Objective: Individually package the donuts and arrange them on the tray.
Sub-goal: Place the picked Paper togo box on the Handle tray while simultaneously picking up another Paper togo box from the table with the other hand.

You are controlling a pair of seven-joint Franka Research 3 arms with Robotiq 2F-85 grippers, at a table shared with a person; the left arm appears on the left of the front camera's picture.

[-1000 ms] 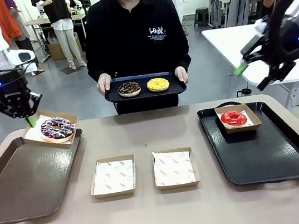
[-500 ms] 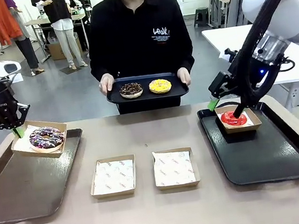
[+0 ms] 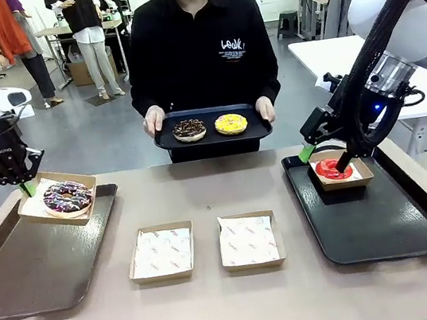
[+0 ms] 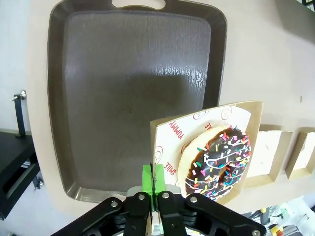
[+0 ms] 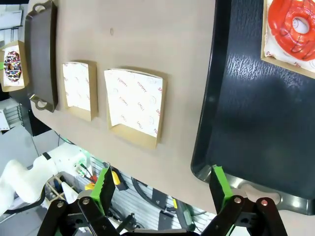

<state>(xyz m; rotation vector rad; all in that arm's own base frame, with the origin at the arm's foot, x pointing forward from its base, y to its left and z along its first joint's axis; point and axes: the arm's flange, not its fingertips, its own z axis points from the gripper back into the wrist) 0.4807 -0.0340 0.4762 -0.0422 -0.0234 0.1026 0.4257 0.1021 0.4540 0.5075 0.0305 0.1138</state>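
At the left, the left gripper (image 4: 153, 177) has its jaws pressed together on one thin wall of a cardboard box (image 3: 37, 209), and the purple donut (image 3: 67, 196) lies in that box. The box hangs tilted over the near right part of the left tray (image 3: 36, 267), partly past its rim. That is your main risk. A pinch on one edge lets the cardboard bend or swing, and the donut could slide to the low side and out. Lower it where it hangs and it may land straddling the rim. The tray floor beside it is bare, so nothing blocks the way down.

In the middle, two empty boxes (image 3: 161, 252) with paper liners sit side by side on the table (image 3: 220, 312), well clear of both arms. Beyond them a person holds a small tray (image 3: 164, 141) carrying the chocolate donut (image 3: 188, 129) and the yellow donut (image 3: 231, 123), both not yet boxed.

At the right, the right gripper (image 3: 324, 158) hangs with jaws spread wide and empty. It is high over the near left side of the right tray, well short of the boxed red donut (image 3: 334, 168) at the far corner. A drop straight down there would not clip that box or dent the glaze.
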